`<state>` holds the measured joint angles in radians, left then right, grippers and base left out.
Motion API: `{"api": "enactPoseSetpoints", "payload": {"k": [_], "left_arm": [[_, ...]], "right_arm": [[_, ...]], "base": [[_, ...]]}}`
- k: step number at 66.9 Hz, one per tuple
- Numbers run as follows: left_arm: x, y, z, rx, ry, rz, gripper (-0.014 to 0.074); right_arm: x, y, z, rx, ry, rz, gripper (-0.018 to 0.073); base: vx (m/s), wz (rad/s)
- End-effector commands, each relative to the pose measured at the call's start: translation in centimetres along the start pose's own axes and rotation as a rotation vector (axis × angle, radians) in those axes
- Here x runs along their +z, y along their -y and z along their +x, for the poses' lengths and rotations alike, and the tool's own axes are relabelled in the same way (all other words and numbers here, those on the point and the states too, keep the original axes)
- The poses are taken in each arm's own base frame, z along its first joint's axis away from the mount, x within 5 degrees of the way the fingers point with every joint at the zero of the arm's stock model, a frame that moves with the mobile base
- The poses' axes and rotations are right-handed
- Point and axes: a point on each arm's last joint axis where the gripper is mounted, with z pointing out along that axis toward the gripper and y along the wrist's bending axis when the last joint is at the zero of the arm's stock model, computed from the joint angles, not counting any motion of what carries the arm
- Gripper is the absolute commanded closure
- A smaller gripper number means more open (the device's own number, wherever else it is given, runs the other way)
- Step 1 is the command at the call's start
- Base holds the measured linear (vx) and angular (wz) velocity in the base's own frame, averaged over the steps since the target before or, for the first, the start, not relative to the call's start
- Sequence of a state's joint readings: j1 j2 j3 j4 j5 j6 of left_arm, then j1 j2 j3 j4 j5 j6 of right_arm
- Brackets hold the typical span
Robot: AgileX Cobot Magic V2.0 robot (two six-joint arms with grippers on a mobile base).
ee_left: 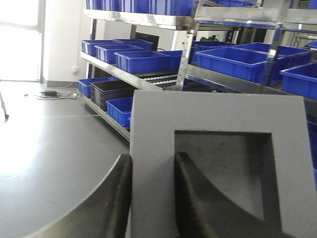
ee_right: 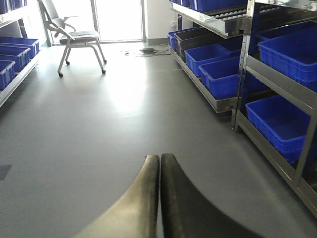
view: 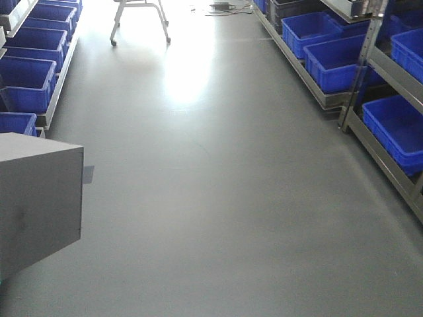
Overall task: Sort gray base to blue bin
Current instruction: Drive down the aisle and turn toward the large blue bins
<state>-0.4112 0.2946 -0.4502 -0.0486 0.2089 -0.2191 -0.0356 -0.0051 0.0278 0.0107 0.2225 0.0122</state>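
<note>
The gray base (ee_left: pixel 153 129) fills the lower right of the left wrist view, its square recess facing the camera. My left gripper (ee_left: pixel 152 157) is shut on its left wall, one finger outside and one inside the recess. In the front view the same gray base (view: pixel 36 198) looms at the left edge, held in the air. Blue bins (view: pixel 337 63) line the shelves on the right, and more blue bins (view: pixel 26 82) line the left. My right gripper (ee_right: pixel 159 157) hangs over the bare floor with its fingers pressed together, holding nothing.
Metal shelf racks (ee_right: pixel 242 69) run along the right side, with a second rack (view: pixel 56 92) on the left. A wheeled chair (ee_right: pixel 74 37) stands at the far end of the aisle, with cables (view: pixel 221 6) on the floor near it. A black bin (ee_left: pixel 111 91) sits among the blue ones.
</note>
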Motion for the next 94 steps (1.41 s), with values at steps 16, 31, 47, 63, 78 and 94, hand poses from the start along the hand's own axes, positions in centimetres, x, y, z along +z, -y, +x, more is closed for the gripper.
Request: {"api": "enactPoseSetpoints", "payload": {"k": [16,31,47,63,78,94], "left_arm": [[-0.2,0.47,-1.83,-0.009,0.13,0.034,0.0594],[-0.2,0.47,-1.83,-0.009,0.13,0.034,0.0594],[-0.2,0.47,-1.83,-0.009,0.13,0.034,0.0594],[-0.2,0.47,-1.83,-0.009,0.13,0.034,0.0594],[-0.2,0.47,-1.83,-0.009,0.13,0.034,0.0594],[-0.2,0.47,-1.83,-0.009,0.13,0.034,0.0594]], "right_arm": [[0.13,0.0,-0.51,-0.016,0.052,0.0,0.0564],[0.13,0.0,-0.51,-0.016,0.052,0.0,0.0564],[0.13,0.0,-0.51,-0.016,0.052,0.0,0.0564],[0.13,0.0,-0.51,-0.016,0.052,0.0,0.0564],[0.13,0.0,-0.51,-0.016,0.052,0.0,0.0564],[0.13,0.0,-0.51,-0.016,0.052,0.0,0.0564]], "base": [[0.42,0.1],[0.4,0.06],[0.38,0.03],[0.39,0.05],[0.39,0.09],[0.35,0.13]]}}
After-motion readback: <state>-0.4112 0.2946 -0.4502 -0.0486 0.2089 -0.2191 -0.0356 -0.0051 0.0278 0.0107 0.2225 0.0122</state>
